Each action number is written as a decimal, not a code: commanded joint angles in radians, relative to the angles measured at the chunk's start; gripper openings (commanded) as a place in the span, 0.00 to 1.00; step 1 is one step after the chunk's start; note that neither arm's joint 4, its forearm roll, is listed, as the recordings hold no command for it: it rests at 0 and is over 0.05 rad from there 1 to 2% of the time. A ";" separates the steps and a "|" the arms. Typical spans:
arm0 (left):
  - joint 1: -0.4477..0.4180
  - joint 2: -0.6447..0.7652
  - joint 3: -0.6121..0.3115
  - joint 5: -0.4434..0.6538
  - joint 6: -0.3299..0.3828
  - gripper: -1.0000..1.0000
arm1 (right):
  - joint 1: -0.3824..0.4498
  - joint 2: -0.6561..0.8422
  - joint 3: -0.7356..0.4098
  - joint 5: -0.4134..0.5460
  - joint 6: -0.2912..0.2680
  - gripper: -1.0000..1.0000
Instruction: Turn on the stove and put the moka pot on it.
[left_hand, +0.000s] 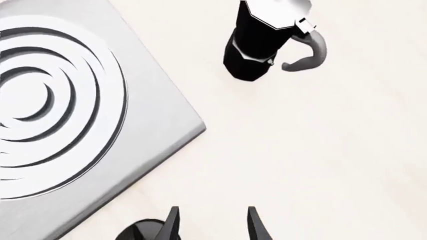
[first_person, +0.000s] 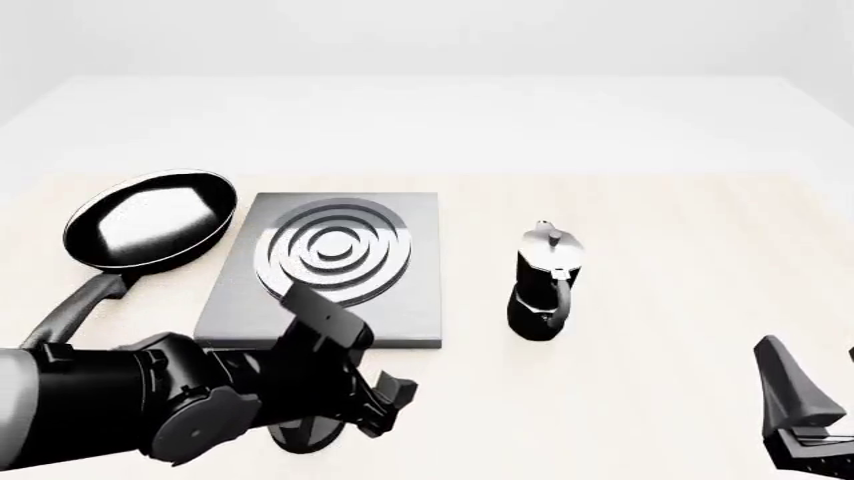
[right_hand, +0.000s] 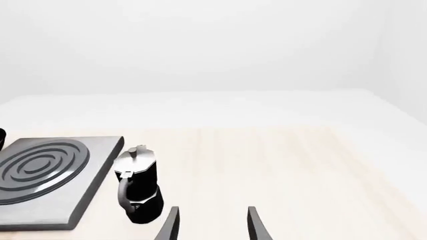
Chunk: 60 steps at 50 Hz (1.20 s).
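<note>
Grey stove (first_person: 400, 310) lies bare on the desk (first_person: 667, 250), the moka pot (first_person: 545, 285) upright just beside it, and both pincers, left (first_person: 387, 395) and right (right_hand: 210, 222), spread empty; a skewed approach could topple that narrow-waisted pot.
</note>
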 joint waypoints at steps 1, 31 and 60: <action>0.017 0.029 0.023 -0.039 -0.036 1.00 | 0.002 0.000 0.000 0.005 0.000 1.00; 0.076 0.109 0.060 -0.113 -0.060 1.00 | 0.002 0.004 0.000 0.008 -0.002 1.00; 0.179 0.130 0.082 -0.142 -0.029 1.00 | 0.011 0.006 0.000 0.006 -0.003 1.00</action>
